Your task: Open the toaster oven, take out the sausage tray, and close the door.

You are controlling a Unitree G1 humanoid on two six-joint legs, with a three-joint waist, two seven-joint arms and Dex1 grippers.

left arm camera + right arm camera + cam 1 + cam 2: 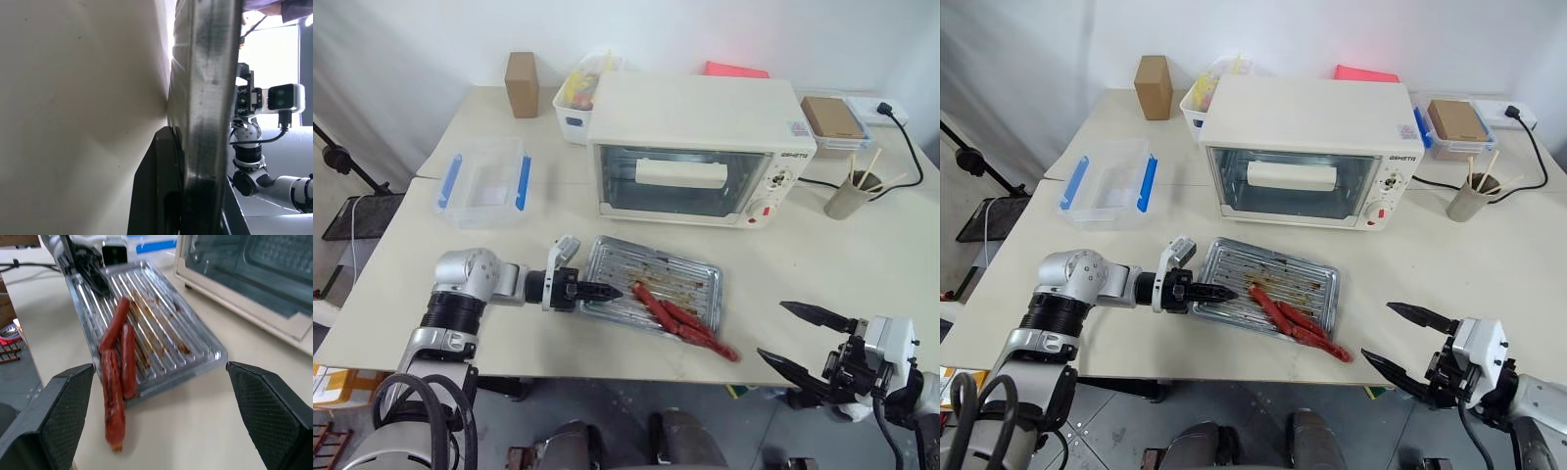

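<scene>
The sausage tray point(651, 284), a flat rectangle of silver metal with a ridged, grease-streaked base and raised rim, lies on the cream table point(862, 264) just in front of the toaster oven point(695, 147). Three red-brown sausages point(680, 318) lie across its near right corner, one poking over the rim onto the table. The oven is a boxy cream-white shell; its glass door point(680, 181), with a wide pale bar handle, stands shut. The left gripper point(597, 291) has its black fingers clamped together on the tray's left rim. The right gripper point(803, 338) hovers off the table's near right edge, fingers spread wide apart, holding nothing, well apart from the tray.
</scene>
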